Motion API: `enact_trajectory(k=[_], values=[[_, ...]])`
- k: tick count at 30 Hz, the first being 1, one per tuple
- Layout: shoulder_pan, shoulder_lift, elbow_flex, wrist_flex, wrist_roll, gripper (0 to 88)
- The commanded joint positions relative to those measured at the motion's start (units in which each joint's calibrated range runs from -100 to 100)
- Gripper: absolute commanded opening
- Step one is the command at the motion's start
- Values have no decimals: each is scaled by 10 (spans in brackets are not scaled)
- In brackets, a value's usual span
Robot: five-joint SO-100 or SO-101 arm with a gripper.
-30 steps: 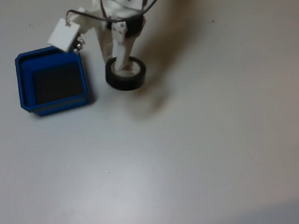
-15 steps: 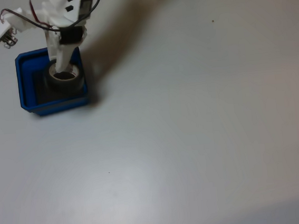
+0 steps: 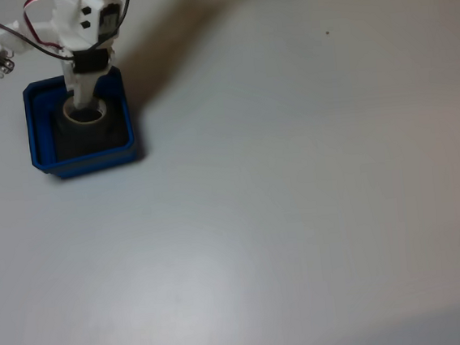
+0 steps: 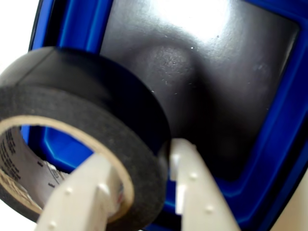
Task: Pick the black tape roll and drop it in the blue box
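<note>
Wrist view: hand (image 4: 144,185) pinches the black tape roll (image 4: 82,120) over the blue box (image 4: 284,120), nothing between.

In the wrist view, the black tape roll (image 4: 86,120) is cut off by the left and lower edges, and the print on its pale core is too blurred to be read. The blue box (image 4: 284,144) is cropped on every side but the left, its near wall hidden behind the roll and the gripper (image 4: 139,187). In the fixed view, the arm is cut by the top edge
</note>
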State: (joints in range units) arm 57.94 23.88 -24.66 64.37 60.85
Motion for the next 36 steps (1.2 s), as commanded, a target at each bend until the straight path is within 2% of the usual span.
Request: enact_trajectory(k=[1, 36], values=[[9, 0, -46, -3, 3, 14], [32, 86, -45, -52, 3, 15]])
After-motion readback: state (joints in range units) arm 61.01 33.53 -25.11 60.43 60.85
